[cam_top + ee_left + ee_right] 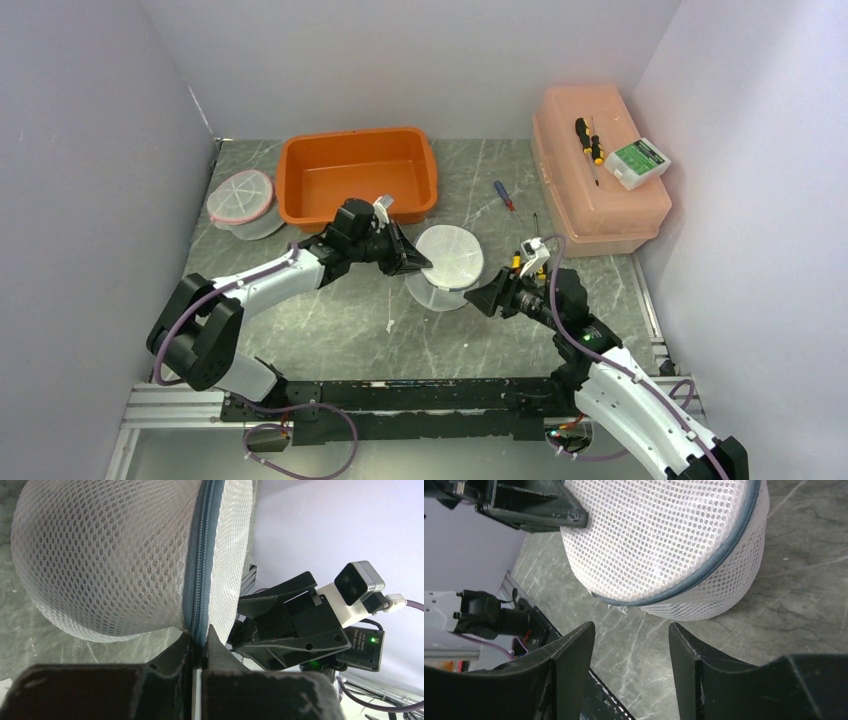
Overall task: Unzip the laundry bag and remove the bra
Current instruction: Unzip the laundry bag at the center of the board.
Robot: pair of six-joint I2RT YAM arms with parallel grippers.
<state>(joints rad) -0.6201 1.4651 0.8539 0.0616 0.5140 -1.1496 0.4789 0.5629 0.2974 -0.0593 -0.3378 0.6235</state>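
Observation:
The laundry bag (450, 258) is a round white mesh pouch with a grey-blue zipper (202, 555) around its rim, tilted up off the table. My left gripper (199, 637) is shut on the zipper seam at the bag's left edge, and it also shows from above as the left gripper (415, 262). My right gripper (631, 630) stands open just short of the bag (659, 545), with only bare table between its fingers; from above the right gripper (487, 298) is at the bag's lower right. The bra is hidden from view.
An orange tub (360, 175) stands behind the left arm, with a second mesh pouch (242, 200) to its left. A pink lidded box (595, 175) at the back right carries screwdrivers and a small white box. A loose screwdriver (504, 195) lies near it.

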